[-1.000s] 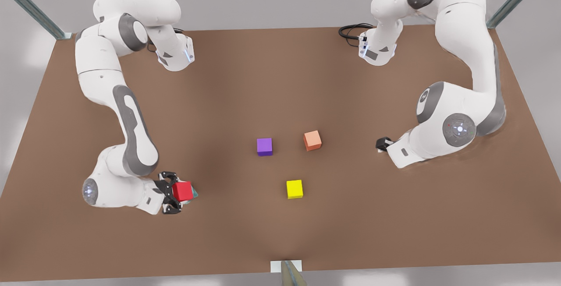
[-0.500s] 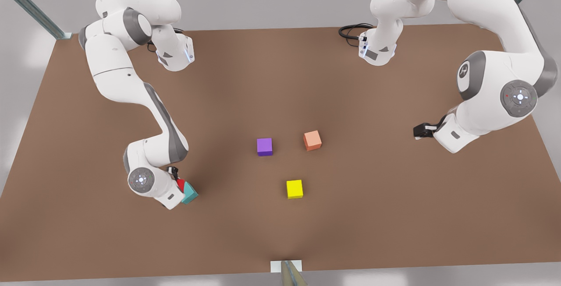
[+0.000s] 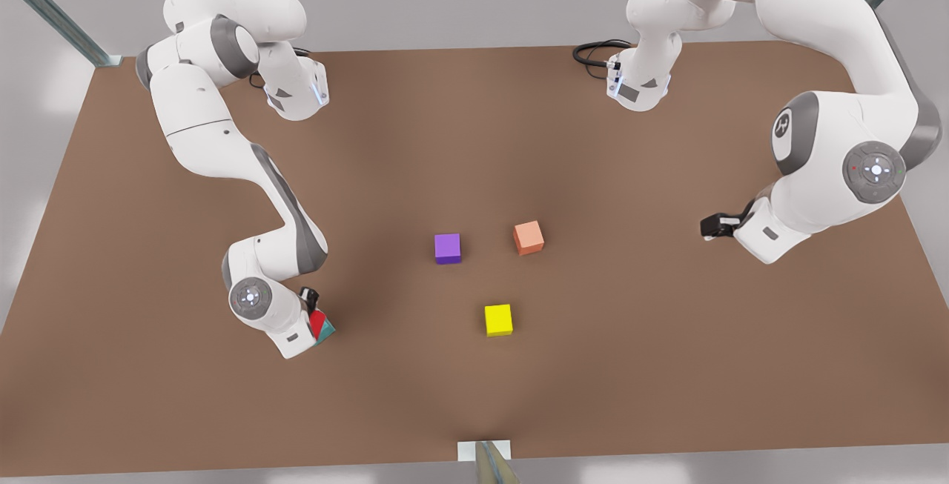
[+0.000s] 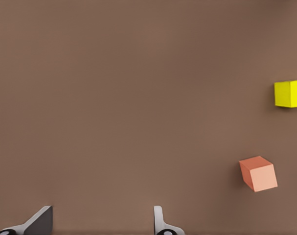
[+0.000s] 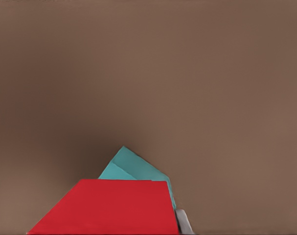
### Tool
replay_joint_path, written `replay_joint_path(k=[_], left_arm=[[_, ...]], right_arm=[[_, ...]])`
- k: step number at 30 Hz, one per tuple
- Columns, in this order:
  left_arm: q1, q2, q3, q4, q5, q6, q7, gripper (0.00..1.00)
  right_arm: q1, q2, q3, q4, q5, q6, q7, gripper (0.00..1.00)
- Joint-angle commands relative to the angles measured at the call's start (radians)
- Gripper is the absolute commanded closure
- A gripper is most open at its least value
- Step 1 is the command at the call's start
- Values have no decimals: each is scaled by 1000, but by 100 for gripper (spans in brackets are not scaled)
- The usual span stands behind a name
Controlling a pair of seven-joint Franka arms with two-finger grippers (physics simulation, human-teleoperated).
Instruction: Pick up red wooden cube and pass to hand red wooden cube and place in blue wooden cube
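R gripper (image 3: 315, 315) sits low at the front view's left, clamped on the red wooden cube (image 3: 318, 323), w/ its flat matte face (image 5: 109, 208) directly over the blue wooden cube (image 5: 133, 167); contact btwn them unclear. L gripper (image 3: 713, 226) hovers at the front view's right, fingers (image 4: 38, 223) spread, nothing in them. Smooth brown table (image 3: 474, 136) carries plain purple cube (image 3: 447, 247), salmon cube (image 3: 528, 237), yellow cube (image 3: 498, 319), well apart.
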Motion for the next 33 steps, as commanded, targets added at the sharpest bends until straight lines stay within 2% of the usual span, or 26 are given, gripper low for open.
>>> replay_joint_path(k=[1,11,15,16,17,20,22,26,29,33], left_arm=[[1,-1,0,1,2,7,-12,0],[-1,-1,1,3,2,25,-17,0],[-1,-1,1,6,1,26,-17,0],[-1,-1,1,6,1,26,-17,0],[-1,-1,1,6,1,26,-17,0],[1,-1,1,6,1,26,-17,0],[-1,-1,1,6,1,25,-17,0],[-1,-1,1,6,1,26,-15,0],[-1,-1,1,6,2,25,-15,0],[1,-1,1,6,1,25,-17,0]], right_arm=[[0,-1,0,0,-1,21,220,0],[0,-17,12,14,11,16,264,0],[-14,-70,32,17,54,-30,290,0],[-15,-107,31,24,121,-66,292,0],[-8,-135,32,99,143,-197,366,0],[-15,-245,19,150,140,-442,755,0],[-17,-360,-67,135,138,-544,947,0],[-100,-549,-93,6,173,-591,988,0],[-144,-564,-100,-25,259,-596,1003,0],[-144,-564,-100,-22,258,-594,1060,0]])
